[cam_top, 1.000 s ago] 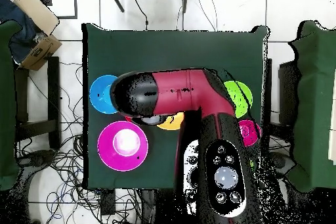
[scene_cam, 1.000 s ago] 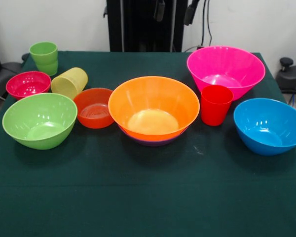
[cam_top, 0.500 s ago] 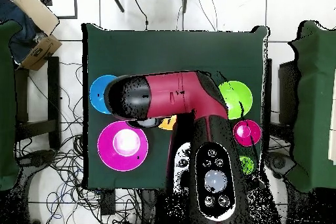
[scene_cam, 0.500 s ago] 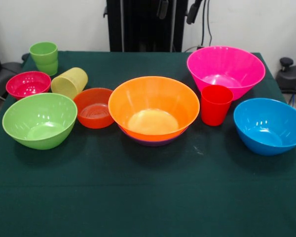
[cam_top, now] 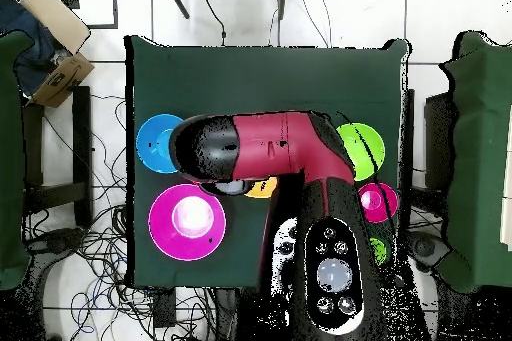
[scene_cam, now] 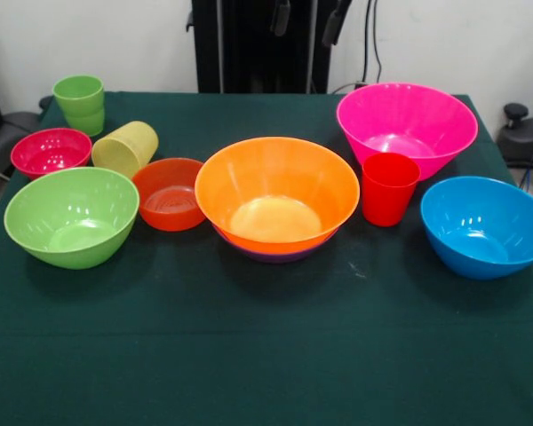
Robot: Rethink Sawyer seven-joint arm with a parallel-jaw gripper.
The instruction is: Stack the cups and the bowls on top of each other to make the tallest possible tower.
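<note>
In the front view the large orange bowl (scene_cam: 276, 191) sits nested in the purple bowl (scene_cam: 275, 256) at the table's middle. The pink bowl (scene_cam: 407, 124) stands back right, with the red cup (scene_cam: 389, 188) upright in front of it and the blue bowl (scene_cam: 485, 226) at the right. The lime-green bowl (scene_cam: 71, 216), the small red-orange bowl (scene_cam: 169, 193) and the small magenta bowl (scene_cam: 51, 151) are at the left. The pale yellow cup (scene_cam: 125, 148) lies on its side and the green cup (scene_cam: 80, 104) stands back left. Only dark tips of my gripper (scene_cam: 306, 18) show at the top edge, above the table's far side and holding nothing visible.
In the overhead view my red arm (cam_top: 270, 147) reaches over the table's middle and hides the orange bowl except a sliver (cam_top: 262, 189). The pink bowl (cam_top: 187, 221), blue bowl (cam_top: 155, 142) and lime-green bowl (cam_top: 365, 147) show beside it. Other tables stand at both sides, and cables lie on the floor.
The arm has swung slightly in the overhead view, and the gripper's tips at the front view's top edge have shifted left. No cup or bowl has moved.
</note>
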